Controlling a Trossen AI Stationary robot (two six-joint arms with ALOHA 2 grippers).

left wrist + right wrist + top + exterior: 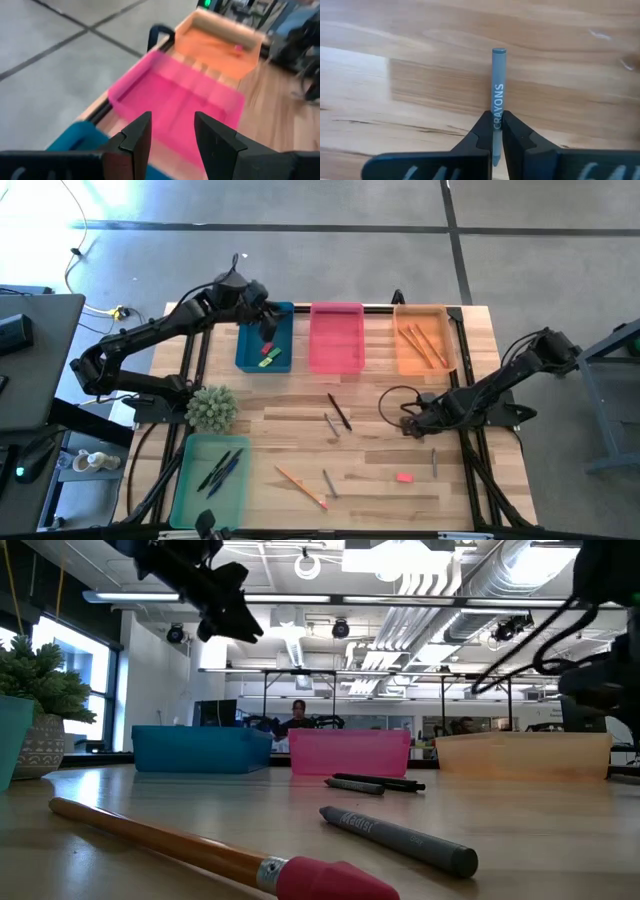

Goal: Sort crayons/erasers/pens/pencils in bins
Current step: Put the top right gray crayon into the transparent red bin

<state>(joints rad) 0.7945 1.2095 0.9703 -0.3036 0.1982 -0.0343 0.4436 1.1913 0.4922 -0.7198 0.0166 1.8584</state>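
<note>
From above, the left gripper (pixel 266 323) hangs over the blue bin (pixel 264 338), which holds red and green erasers (pixel 269 356); the pink bin (pixel 336 338) sits beside it, and the orange bin (pixel 425 338) carries pencils (pixel 421 345). The right gripper (pixel 409 422) is low over the wood near the table's middle. Dark pens (pixel 222 470) lie in the green bin (pixel 211 478). From table height, an orange pencil (pixel 180 848) with a pink eraser tip and a grey crayon (pixel 398 837) lie in front. The left wrist view shows its fingers (pixel 137 138) parted, holding nothing, above the blue bin. The right wrist view shows its fingers (pixel 482 134) closed around a grey stick printed "CRAYONS" (pixel 498 95).
</note>
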